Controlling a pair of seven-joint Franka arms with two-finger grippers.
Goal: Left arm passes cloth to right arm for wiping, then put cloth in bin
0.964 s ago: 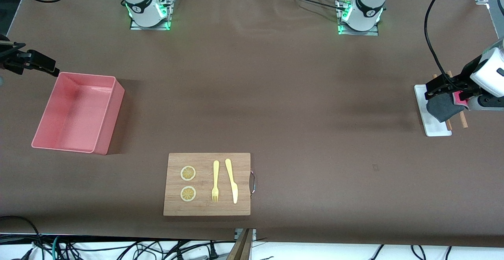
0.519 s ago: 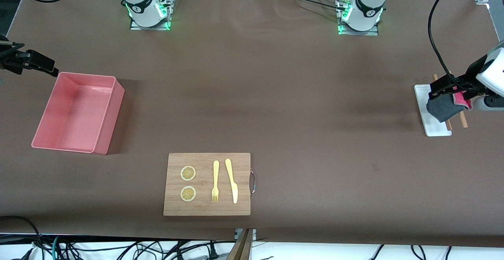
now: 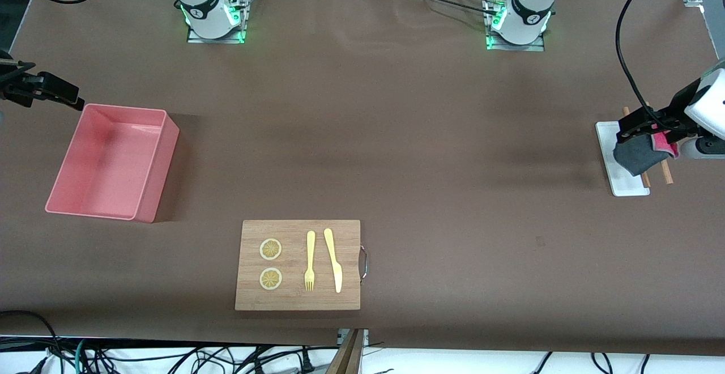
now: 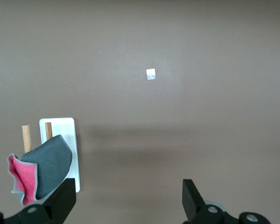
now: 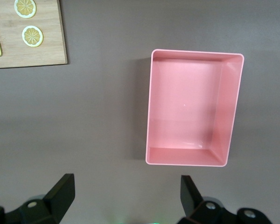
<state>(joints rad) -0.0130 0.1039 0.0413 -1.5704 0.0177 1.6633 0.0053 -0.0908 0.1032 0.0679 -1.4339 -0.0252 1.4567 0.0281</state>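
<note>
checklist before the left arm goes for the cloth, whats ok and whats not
1. Left gripper open for the grasp: ok, fingers stand wide apart.
2. Grey and pink-red cloth between its fingers: not ok, it sits beside one finger, outside the gap.
3. Cloth free to lift: cannot tell, it lies over the flat white tray and two wooden sticks.
4. Right gripper ready to receive: ok, open, waiting over the table beside the pink rectangular plastic bin.
5. Bin has room for the cloth: ok, nothing in it.
</note>
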